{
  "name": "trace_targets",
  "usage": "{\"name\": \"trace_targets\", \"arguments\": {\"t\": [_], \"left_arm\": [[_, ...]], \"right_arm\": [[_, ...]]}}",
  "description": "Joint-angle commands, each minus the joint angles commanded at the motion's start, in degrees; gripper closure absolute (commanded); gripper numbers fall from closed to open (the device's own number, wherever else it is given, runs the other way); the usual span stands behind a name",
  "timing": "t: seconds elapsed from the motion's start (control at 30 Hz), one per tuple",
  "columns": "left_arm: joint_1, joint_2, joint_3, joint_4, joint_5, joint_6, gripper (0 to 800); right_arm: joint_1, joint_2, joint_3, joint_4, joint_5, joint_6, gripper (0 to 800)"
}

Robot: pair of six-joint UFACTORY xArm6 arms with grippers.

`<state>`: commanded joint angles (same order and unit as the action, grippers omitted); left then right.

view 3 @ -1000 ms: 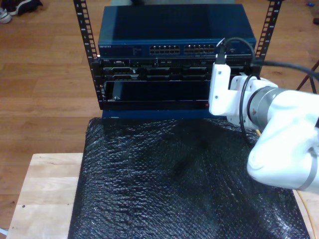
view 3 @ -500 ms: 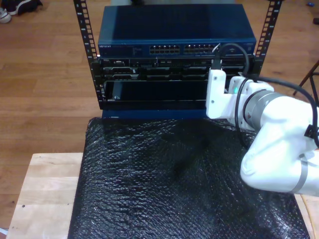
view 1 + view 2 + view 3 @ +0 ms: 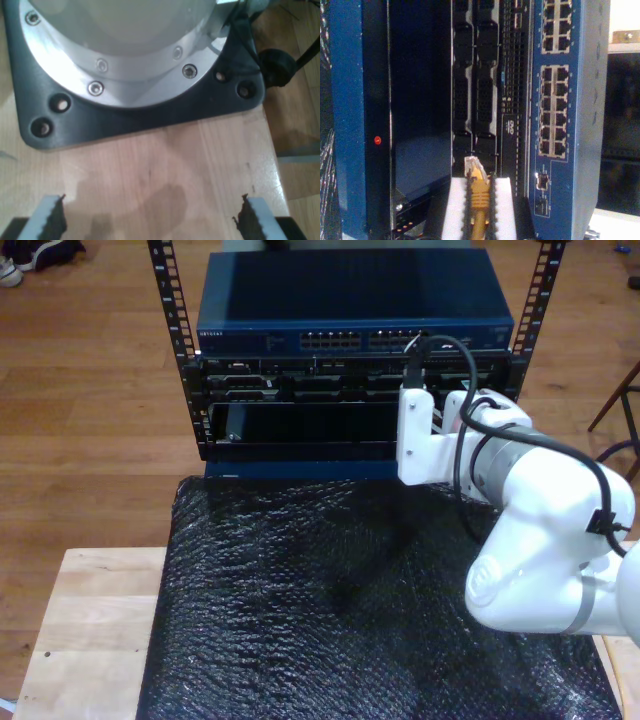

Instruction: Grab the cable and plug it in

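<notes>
Item: yellow-orange network cable (image 3: pixel 478 197), gripped, facing rack equipment.

My first gripper (image 3: pixel 150 220) stood spread above the pale wooden tabletop (image 3: pixel 165 170), just short of a black-and-silver arm base (image 3: pixel 125 65). My second gripper (image 3: pixel 479 210) pinched the cable, its clear plastic plug (image 3: pixel 471 163) close before the black slotted panel (image 3: pixel 472 95); the blue many-port network switch (image 3: pixel 560 110) lay alongside.

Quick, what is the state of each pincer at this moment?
My first pincer: open, nothing between its fingers.
My second pincer: closed on the thin yellow-orange network cable, clear plug pointing at the blue rack switch.
</notes>
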<state>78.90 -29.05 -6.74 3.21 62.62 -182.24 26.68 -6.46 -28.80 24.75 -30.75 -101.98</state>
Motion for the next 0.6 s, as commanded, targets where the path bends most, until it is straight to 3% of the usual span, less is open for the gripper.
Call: {"name": "trace_targets", "arguments": {"t": [0.6], "left_arm": [[0.0,0.0,0.0,0.0,0.0,0.0,0]], "right_arm": [[2.5,2.5,-4.1,-2.4,-1.3,-0.4,800]]}}
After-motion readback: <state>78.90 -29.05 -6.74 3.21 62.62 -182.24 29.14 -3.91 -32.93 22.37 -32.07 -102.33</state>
